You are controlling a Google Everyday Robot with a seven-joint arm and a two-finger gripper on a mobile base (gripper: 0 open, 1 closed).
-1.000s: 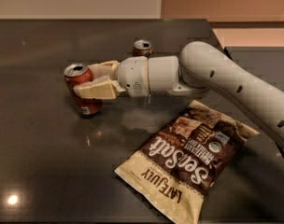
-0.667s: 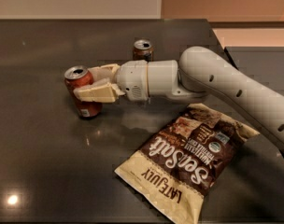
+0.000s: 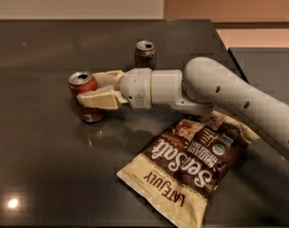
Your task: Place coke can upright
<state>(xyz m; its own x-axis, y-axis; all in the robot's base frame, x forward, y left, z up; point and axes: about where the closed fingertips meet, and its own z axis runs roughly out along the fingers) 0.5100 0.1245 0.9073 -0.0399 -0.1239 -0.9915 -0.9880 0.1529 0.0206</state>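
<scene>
The coke can, red with a silver top, stands nearly upright on the dark table at the left, leaning slightly. My gripper reaches in from the right. Its cream fingers sit on either side of the can's upper body, one in front and one behind, opening to release it. The can's base looks to be resting on the table.
A dark brown can stands upright behind my wrist. A brown and cream chip bag lies flat in front of the arm, to the right. The table's right edge runs close to the arm.
The gripper and the can have shifted slightly lower in view, still together. The brown can and the chip bag have not moved.
</scene>
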